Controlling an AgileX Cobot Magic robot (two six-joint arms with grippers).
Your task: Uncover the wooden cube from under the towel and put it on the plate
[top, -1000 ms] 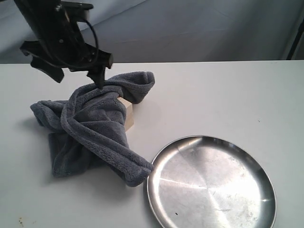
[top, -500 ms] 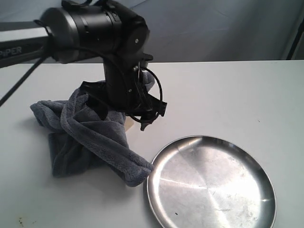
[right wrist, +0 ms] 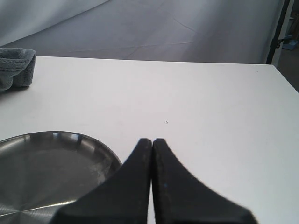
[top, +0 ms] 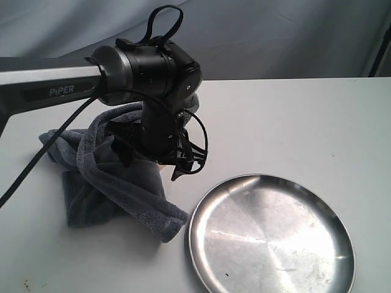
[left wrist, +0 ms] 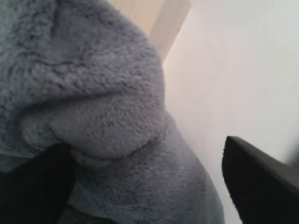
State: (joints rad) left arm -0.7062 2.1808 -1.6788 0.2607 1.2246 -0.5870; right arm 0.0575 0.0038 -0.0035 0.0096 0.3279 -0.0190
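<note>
One towel point(top: 104, 177), one plate point(top: 275, 244), one wooden cube point(left wrist: 154, 18), two grippers.
The left gripper point(left wrist: 145, 149) is spread wide over a fold of the towel. The cube peeks out from under the towel just past it, near the plate. The right gripper point(right wrist: 152, 140) is pressed together and empty, by the plate's rim.

You see the left arm point(top: 153, 67) bent low over the towel point(top: 98, 177); the plate point(top: 272, 238) lies just beside the towel's corner.

The towel point(left wrist: 93, 116) hides most of the wooden cube point(left wrist: 159, 19), leaving one corner showing.
</note>
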